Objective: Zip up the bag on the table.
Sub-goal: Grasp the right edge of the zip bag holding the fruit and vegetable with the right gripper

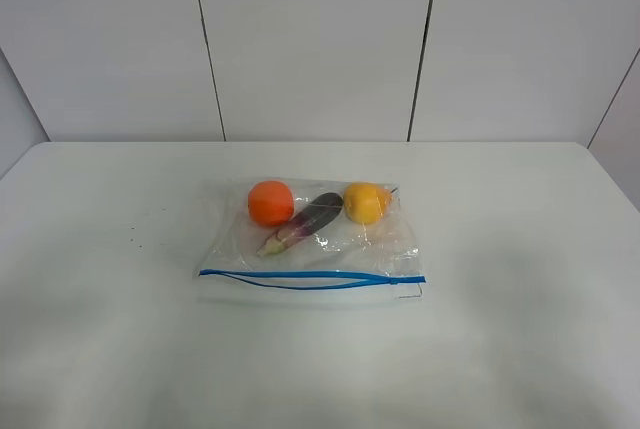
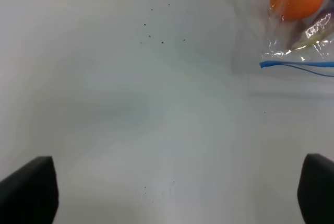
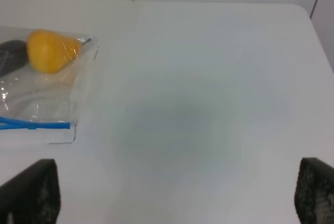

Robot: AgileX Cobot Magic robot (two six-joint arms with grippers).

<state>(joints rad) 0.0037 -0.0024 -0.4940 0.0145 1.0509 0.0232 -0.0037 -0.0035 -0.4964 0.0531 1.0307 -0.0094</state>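
1. Exterior high view: the table [image 1: 520, 329] is a broad, smooth, matte white slab with rounded far corners. A few dark specks [image 1: 135, 234] mark it left of the bag, and pale wall panels [image 1: 315, 39] with thin dark seams stand behind it.
2. The bag [image 1: 310, 239] lies flat near the middle of the table. It is clear, crinkly plastic that catches small glints of light, roughly rectangular in outline.
3. A thin blue zipper strip [image 1: 310, 277] runs along the bag's near edge. Its two blue lines sit together at the ends and stand slightly apart through the middle.
4. Three toy pieces sit inside the bag, towards its far edge. From left to right they are a round orange fruit [image 1: 271, 202], a long dark purple eggplant [image 1: 312, 217] lying at a slant with a pale tip, and a plump yellow fruit [image 1: 366, 202] with a small stem. The eggplant lies between the other two, close to each.
5. The left gripper [image 2: 172, 192] is spread wide. Its dark, blunt fingers [image 2: 28, 190] show at either side with only bare tabletop between them, and it holds nothing. The bag's corner with the orange fruit is well apart from it.
6. The right gripper [image 3: 172, 192] is likewise spread wide and empty, its black fingers [image 3: 315, 190] over plain table. The bag's other corner, with the yellow fruit and the blue strip's end, lies off to one side and untouched.
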